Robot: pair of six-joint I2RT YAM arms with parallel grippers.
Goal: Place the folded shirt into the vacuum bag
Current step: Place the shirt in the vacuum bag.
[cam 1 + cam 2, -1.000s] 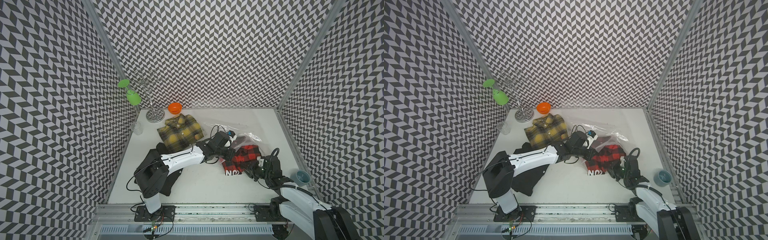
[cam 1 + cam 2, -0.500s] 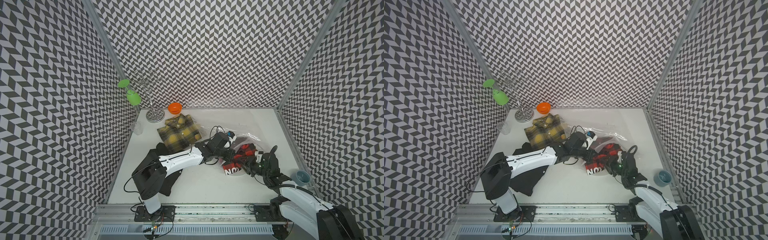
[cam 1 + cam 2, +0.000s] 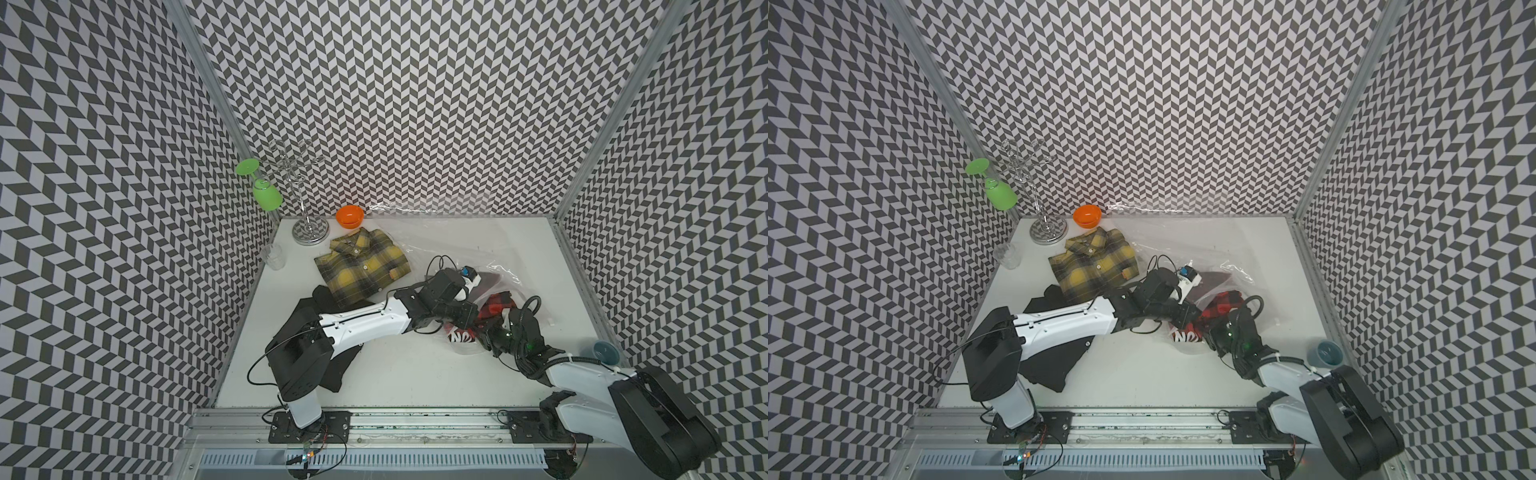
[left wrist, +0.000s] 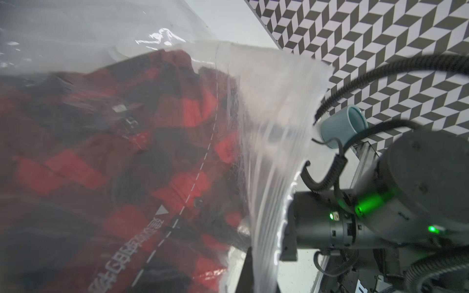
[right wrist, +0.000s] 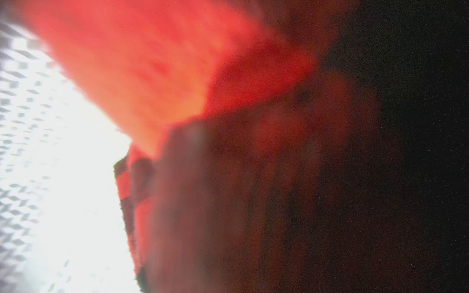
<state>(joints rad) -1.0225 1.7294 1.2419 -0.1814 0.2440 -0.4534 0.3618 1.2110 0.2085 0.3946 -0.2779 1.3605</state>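
The red plaid shirt [image 3: 496,305] lies bunched inside the vacuum bag [image 3: 440,241], right of centre on the white surface [image 3: 395,374]. The left gripper [image 3: 471,320] has its jaws clenched on the bag's near edge. The right gripper [image 3: 489,334] is buried against the shirt; I cannot tell how its jaws stand.

Both top views high above the whole table [image 3: 415,374]; wrist views close on shirt [image 4: 76,165].
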